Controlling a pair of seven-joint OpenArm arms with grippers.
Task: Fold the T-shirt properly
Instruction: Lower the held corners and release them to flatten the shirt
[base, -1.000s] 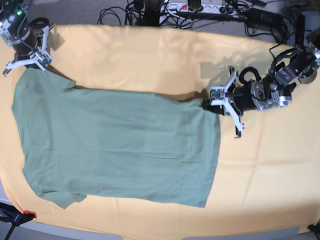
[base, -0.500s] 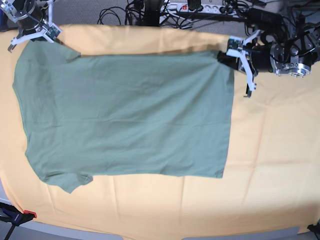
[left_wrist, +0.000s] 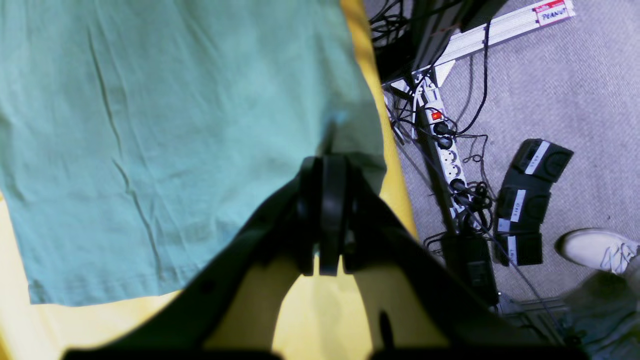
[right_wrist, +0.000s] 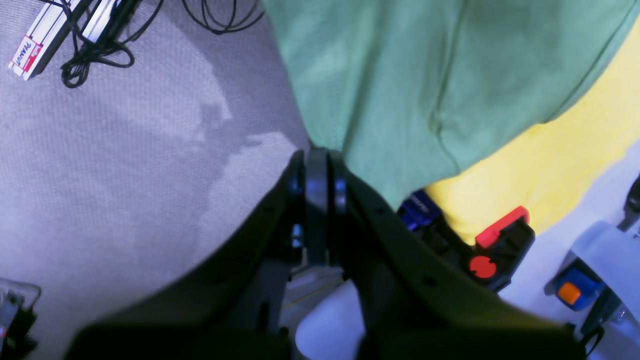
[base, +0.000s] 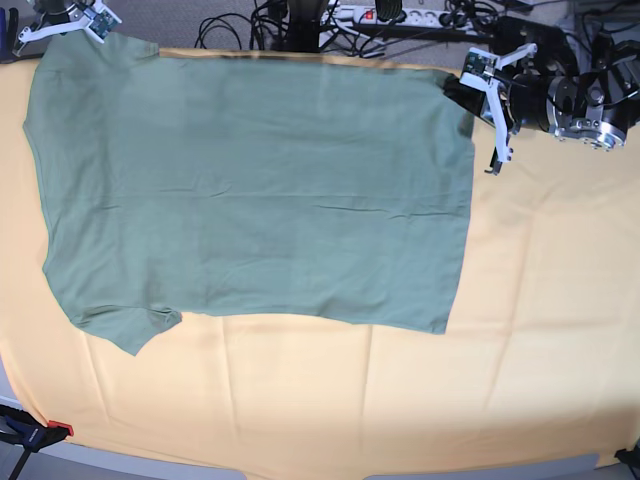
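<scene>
Two corners are pinched: our left gripper (base: 462, 82) nips the T-shirt (base: 250, 190) at a hem corner, our right gripper (base: 100, 22) at a shoulder corner. We judge this the spreading step, the shirt stretched between them over the table cloth (base: 540, 330). Next, lower and release flat.

T-shirt (base: 250, 190) — soft matt cloth

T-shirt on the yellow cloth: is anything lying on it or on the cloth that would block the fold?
Nothing visible. The T-shirt is partly held up, both claws shut on its far corners; the yellow cloth looks bare.
</scene>
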